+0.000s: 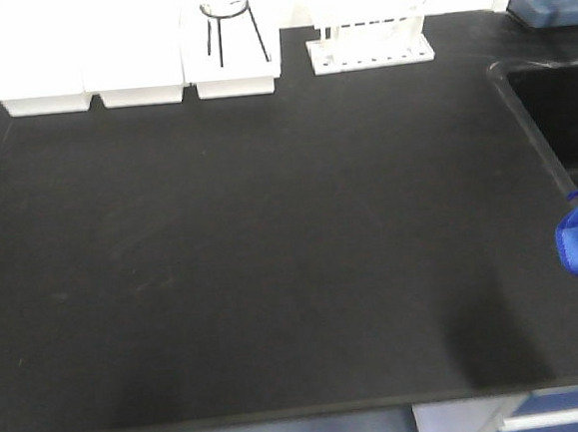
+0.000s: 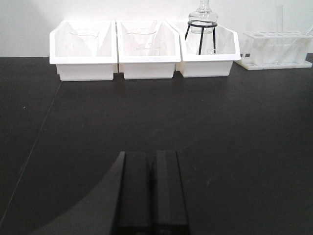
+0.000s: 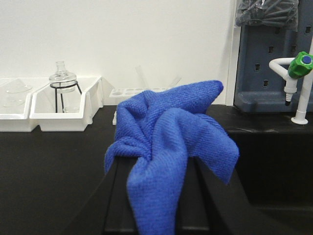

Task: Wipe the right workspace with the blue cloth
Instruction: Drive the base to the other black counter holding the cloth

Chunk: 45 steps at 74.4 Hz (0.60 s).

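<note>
Reaching forward at the right edge of the scene, the right gripper [image 3: 159,165] points toward the back wall and carries the blue cloth [image 3: 166,127]. Its two dark fingers [image 3: 113,200] pinch the cloth between them. The fabric bunches up above the fingers in wrinkled folds, and a long flap hangs down in front, hiding the gap. In the front view, only a piece of the cloth shows at the right border, just in front of the sink [image 1: 556,115]. The gripper itself is outside that view, and the cloth is held clear of the surface.

The left gripper [image 2: 152,155] sits low over the black tabletop [image 1: 272,257] and points straight toward the back row of white bins [image 2: 146,49]. Its fingers are pressed together, with only a thin seam visible between them. They are well apart from the bins.

A glass flask [image 2: 202,19] on a black wire stand sits at the rightmost of the three bins, and a white tube rack [image 2: 274,49] stands just to its right. In the right wrist view, a white tap [image 3: 299,68] with a green handle rises behind the sink, in front of a blue panel.
</note>
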Available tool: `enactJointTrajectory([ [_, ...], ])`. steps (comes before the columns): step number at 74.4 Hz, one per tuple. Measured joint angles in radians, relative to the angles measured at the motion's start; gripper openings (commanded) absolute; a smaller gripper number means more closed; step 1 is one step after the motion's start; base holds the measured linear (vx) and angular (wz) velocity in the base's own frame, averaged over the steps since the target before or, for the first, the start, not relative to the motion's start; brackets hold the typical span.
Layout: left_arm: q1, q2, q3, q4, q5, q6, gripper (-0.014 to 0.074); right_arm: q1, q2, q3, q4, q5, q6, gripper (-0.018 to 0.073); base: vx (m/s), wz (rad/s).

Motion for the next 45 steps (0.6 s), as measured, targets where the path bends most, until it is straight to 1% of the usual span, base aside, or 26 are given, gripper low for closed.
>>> enactJointTrajectory([
  [25, 0.0, 0.0, 0.0, 0.0, 0.0, 0.0, -0.0006, 0.0, 0.0, 0.0, 0.0, 0.0, 0.0, -0.0004, -0.29, 0.0],
  [45, 0.0, 0.0, 0.0, 0.0, 0.0, 0.0, -0.0006, 0.0, 0.0, 0.0, 0.0, -0.001, 0.0, -0.0004, -0.32, -0.21],
])
